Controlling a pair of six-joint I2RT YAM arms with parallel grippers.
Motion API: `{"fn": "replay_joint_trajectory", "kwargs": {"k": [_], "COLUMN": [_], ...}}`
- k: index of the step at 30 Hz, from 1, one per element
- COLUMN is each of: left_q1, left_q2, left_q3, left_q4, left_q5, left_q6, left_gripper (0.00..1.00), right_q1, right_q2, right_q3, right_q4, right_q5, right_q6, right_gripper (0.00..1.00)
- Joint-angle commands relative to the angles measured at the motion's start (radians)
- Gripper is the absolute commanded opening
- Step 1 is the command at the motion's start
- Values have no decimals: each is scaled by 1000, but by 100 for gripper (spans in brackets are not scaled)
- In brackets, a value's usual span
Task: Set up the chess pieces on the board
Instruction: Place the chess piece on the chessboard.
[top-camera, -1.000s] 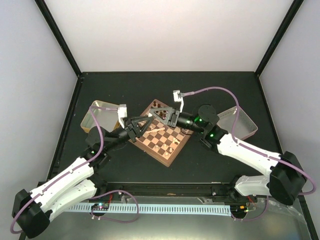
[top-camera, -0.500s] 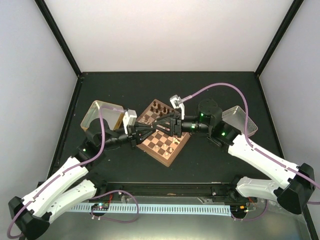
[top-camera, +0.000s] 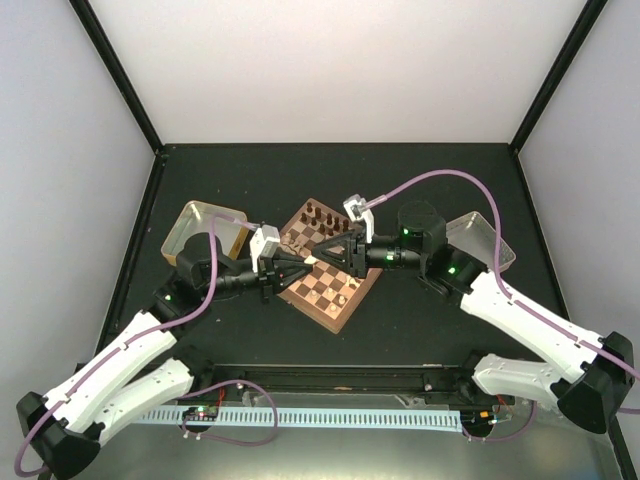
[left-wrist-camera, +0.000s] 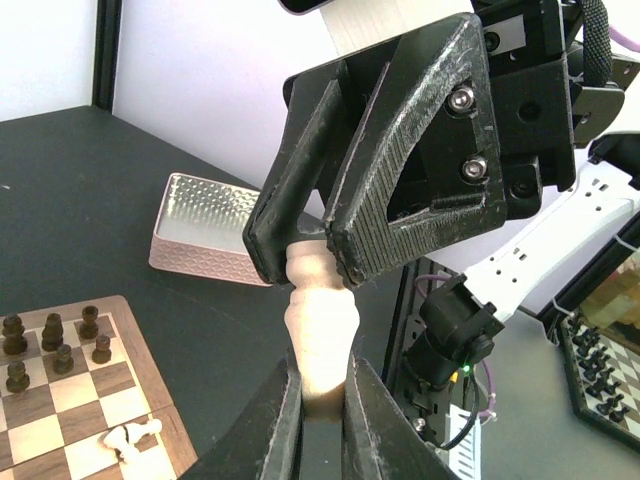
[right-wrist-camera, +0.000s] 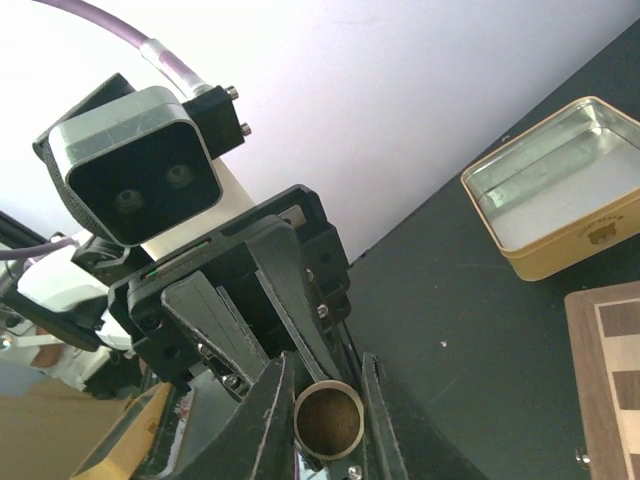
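Note:
Above the board (top-camera: 335, 300), both grippers meet tip to tip around one pale cream chess piece (top-camera: 312, 260). My left gripper (top-camera: 300, 264) is shut on one end of that piece (left-wrist-camera: 322, 330), seen clamped between its fingers in the left wrist view (left-wrist-camera: 322, 375). My right gripper (top-camera: 324, 257) is shut on the other end, and its tips (left-wrist-camera: 300, 255) pinch the round base. In the right wrist view the piece's round brown underside (right-wrist-camera: 328, 420) sits between the right gripper's jaws (right-wrist-camera: 328, 365). Several dark pieces (top-camera: 318, 215) stand in rows at the board's far corner (left-wrist-camera: 50, 335). One pale piece (left-wrist-camera: 128, 438) lies toppled on the board (left-wrist-camera: 60, 420).
An open metal tin (top-camera: 195, 230) lies left of the board and another (top-camera: 480, 245) to its right. The right one shows in the left wrist view (left-wrist-camera: 205, 225), the left one in the right wrist view (right-wrist-camera: 560, 190). The table is black, with dark frame posts at the corners.
The two grippers have moved toward the front over the board. The right jaws opened, then closed on the free end of the pale piece held by the left gripper.

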Motion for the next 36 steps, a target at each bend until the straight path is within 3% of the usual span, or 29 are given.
{"fn": "replay_joint_trajectory", "kwargs": {"k": [1, 10, 23, 30, 36], "left_q1": [5, 4, 4, 4, 5], "left_q2": [-1, 0, 14, 22, 30], "left_q3": [52, 54, 57, 48, 48], "left_q4": [24, 81, 84, 75, 75], "left_q5": [12, -3, -4, -32, -44], "left_q6": [-3, -42, -45, -37, -36], "left_gripper": [2, 2, 2, 2, 2], "right_q1": [-1, -1, -2, -1, -2], "right_q2": [-1, 3, 24, 41, 43], "right_q3": [-36, -89, -78, -66, -75], "right_q4": [79, 238, 229, 176, 174], "right_q5": [-64, -91, -82, -57, -47], "right_q6": [61, 200, 221, 204, 210], "right_gripper": [13, 16, 20, 17, 25]}}
